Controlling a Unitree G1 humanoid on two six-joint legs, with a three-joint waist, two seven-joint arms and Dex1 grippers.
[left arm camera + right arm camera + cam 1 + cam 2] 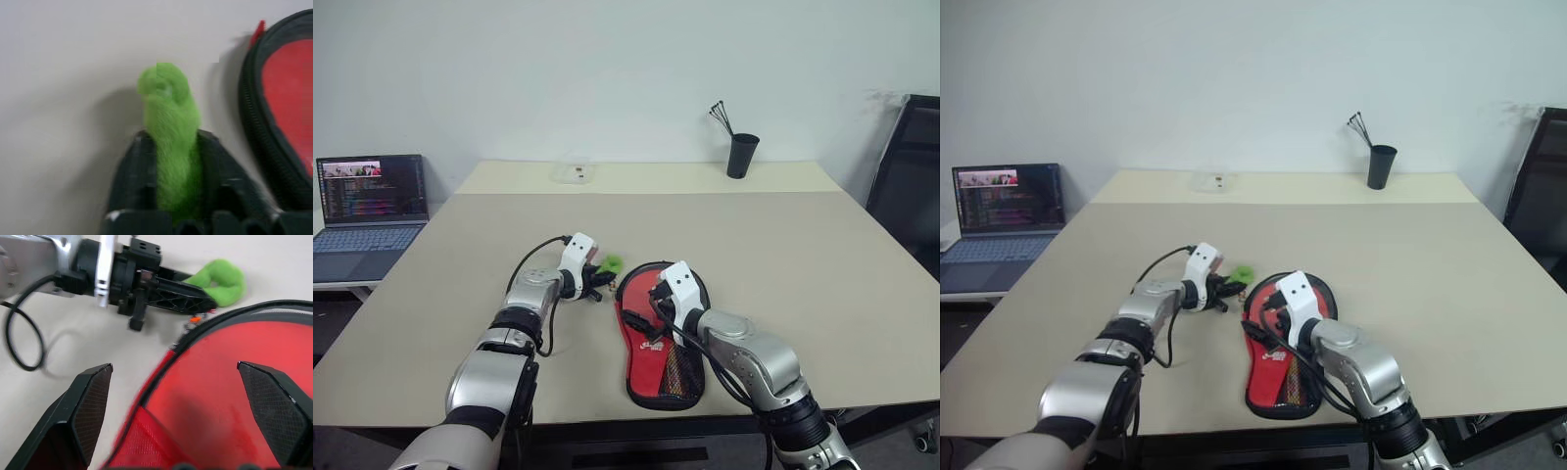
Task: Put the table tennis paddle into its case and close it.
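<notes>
Green zipper tag (170, 147) is pinched in your left gripper (598, 281). The right gripper (181, 396) hovers spread over the red case (664, 338). Zipping shut remains, by my judgement; the paddle I cannot see.

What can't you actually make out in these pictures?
- Paddle: whether it lies inside the case; the red cover hides that.
- Zipper: how far it is closed; right gripper covers part of the rim.
- Clear item at the far table edge: too small to identify.

No text or label is legible anywhere.
</notes>
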